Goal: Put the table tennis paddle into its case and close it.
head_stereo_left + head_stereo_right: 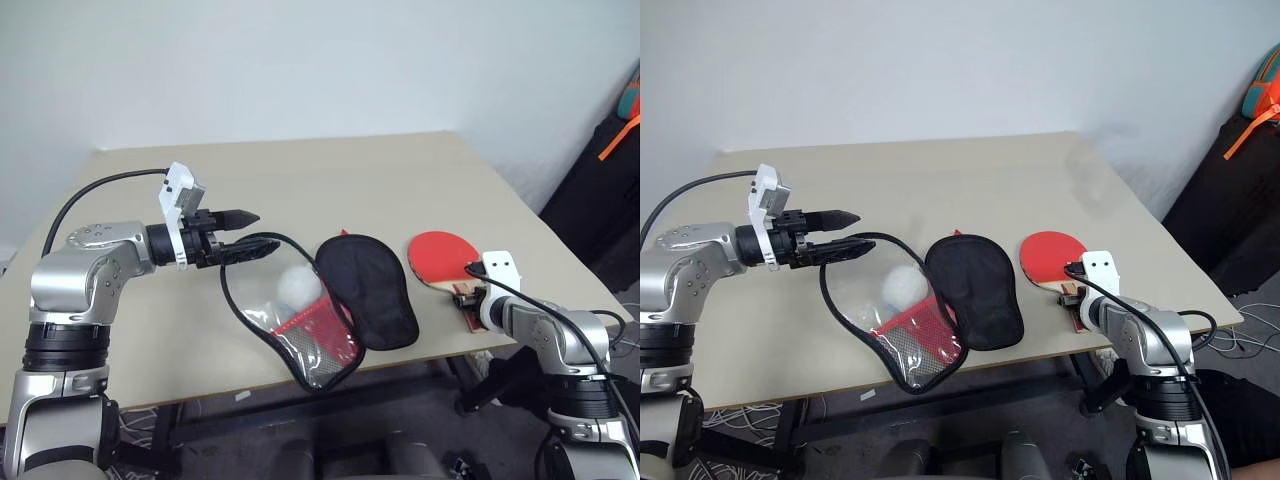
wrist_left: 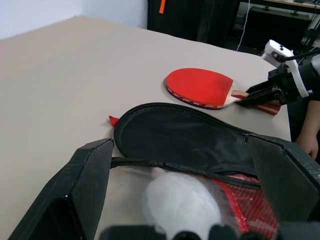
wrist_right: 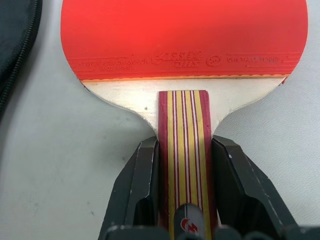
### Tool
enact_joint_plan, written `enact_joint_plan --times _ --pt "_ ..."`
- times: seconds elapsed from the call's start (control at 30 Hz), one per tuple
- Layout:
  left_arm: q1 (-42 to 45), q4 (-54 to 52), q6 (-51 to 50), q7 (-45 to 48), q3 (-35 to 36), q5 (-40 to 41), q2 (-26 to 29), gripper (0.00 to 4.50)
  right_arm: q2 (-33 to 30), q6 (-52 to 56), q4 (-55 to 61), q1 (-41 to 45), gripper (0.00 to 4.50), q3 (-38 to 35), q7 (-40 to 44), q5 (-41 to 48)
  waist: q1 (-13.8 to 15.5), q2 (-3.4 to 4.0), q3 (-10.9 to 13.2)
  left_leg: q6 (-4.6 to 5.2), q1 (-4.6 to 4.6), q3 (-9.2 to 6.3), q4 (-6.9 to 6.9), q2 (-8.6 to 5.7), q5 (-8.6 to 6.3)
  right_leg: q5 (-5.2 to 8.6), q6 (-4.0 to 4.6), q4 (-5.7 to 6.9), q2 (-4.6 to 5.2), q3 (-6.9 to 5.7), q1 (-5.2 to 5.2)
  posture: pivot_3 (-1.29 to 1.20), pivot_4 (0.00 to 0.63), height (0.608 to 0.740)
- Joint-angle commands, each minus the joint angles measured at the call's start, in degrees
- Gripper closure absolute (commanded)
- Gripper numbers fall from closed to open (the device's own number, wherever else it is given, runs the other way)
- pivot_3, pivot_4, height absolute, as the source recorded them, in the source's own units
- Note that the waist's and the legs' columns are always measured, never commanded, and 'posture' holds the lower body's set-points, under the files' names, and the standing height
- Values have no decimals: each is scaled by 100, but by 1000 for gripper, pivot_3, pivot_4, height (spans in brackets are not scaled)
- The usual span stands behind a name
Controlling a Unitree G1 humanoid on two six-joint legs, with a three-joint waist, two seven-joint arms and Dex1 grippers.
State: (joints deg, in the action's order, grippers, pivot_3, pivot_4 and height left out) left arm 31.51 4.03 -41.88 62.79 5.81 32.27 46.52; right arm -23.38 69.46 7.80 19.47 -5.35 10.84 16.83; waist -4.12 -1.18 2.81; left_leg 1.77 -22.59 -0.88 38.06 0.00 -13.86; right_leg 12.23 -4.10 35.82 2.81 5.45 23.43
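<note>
step: gripping paddle [image 3: 183, 60] | right gripper [image 3: 183, 165] pinched its striped handle, paddle flat on table [image 1: 400, 170], near right edge | left gripper [image 1: 243, 233] spread wide, propping case [image 1: 320, 300] rim open, centre-near | next, I judged: lift paddle, swing left, slide head-first into case

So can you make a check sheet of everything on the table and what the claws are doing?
Surface: tan table, flat.
Job's things: table tennis paddle lying red face up near the right edge; case unzipped, black half beside clear half.
Clutter: white ball inside the clear half.
Claws: left claw open, by the case's rim; right claw shut on the paddle's handle.
Cables: black cable on left arm.
Surroundings: white wall; dark bags at right.
</note>
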Motion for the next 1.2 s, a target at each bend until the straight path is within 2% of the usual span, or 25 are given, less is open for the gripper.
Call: enact_joint_plan --times 0.03,0.23,0.43,0.63,0.87,1.2 --pt "109 -104 77 -30 145 24 39 0 19 19 234 241 3384 -72 -226 -177 0 0 0 0 0 -1 0 0 0 0 0 0 0 0 0 0 0 740" --pt "90 -109 70 -40 136 24 42 0 599 40 572 895 3384 -422 -408 62 -12 10 5 0 -3 2 -5 1 0 0 0 5 -1 4 10 0 0 740" --pt "155 -13 81 -13 104 -20 71 0 1622 640 1115 1385 3384 -181 -542 289 -11 12 4 0 -3 -3 -15 4 0 -7 12 6 -4 1 14 0 0 740" --pt "173 -12 57 -3 78 -39 84 0 2246 921 1206 1306 3384 250 -786 136 0 12 3 -1 -8 -11 -7 -5 1 -17 27 7 3 -5 11 0 0 740" --pt "76 -97 -1 -12 105 -11 111 0 2511 1114 1268 909 3384 534 -953 22 -8 14 4 -2 -6 -11 -16 0 1 -18 29 8 0 -7 17 0 0 740" --pt "84 -114 -47 9 88 -8 152 0 2447 1231 1091 503 3384 736 -907 -81 -8 13 3 -2 -5 -10 -15 -1 1 -16 27 8 0 -6 16 0 0 740"
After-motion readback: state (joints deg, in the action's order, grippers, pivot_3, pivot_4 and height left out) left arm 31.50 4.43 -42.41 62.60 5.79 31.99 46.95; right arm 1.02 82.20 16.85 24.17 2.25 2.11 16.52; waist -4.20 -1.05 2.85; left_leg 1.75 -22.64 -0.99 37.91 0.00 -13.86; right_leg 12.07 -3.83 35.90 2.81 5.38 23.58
